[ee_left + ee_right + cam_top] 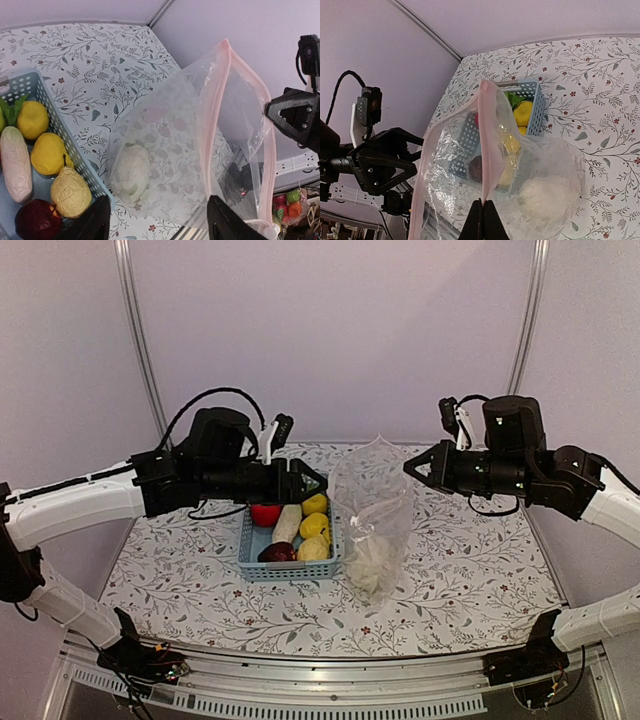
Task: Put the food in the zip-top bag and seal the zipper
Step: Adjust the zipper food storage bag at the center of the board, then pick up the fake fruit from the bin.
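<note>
The zip-top bag hangs upright beside the basket, its mouth open and its pink zipper parted. My right gripper is shut on the zipper strip at the bag's right edge and holds it up. A white cauliflower lies in the bag's bottom. My left gripper is open in front of the bag's mouth with nothing between its fingers. More food sits in the basket: lemons, a white radish, a red tomato and a dark purple piece.
The light-blue basket stands left of the bag on the floral tablecloth. Metal frame posts rise at both back corners. The table's front rail runs between the arm bases.
</note>
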`<state>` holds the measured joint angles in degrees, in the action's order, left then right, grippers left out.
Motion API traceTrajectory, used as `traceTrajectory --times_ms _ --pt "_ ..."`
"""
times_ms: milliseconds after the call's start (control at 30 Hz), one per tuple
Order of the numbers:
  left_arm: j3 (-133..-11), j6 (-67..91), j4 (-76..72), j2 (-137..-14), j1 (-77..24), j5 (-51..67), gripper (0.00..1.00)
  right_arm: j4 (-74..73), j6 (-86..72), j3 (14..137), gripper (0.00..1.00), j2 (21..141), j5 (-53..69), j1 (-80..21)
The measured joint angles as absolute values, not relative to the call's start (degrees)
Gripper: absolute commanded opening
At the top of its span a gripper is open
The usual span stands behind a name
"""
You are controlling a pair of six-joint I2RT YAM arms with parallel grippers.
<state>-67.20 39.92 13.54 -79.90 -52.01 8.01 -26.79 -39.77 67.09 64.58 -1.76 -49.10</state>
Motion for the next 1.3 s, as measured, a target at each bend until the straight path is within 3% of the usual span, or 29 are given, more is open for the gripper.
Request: traceTrajectory --times_ms 133,333,933,1300 --pt "-65.0 37.0 15.2 -73.2 -51.9 3.0 0.87 -26.5 -39.8 67.1 0.0 64.9 -1.3 -49.1" --pt "-61.6 36.8 19.9 -68.1 -48.2 -4.0 0.88 -26.3 -39.8 67.1 0.0 65.8 -0.9 -49.1" --pt "-61.5 37.8 32.9 -89.0 -46.7 -6.8 0.9 -25.2 -39.8 67.1 0.0 68.1 1.2 -49.1" --pt "-63.7 38.1 32.2 -95.2 -47.5 -4.5 0.84 -25.2 -39.6 67.9 0.0 69.1 1.9 -49.1"
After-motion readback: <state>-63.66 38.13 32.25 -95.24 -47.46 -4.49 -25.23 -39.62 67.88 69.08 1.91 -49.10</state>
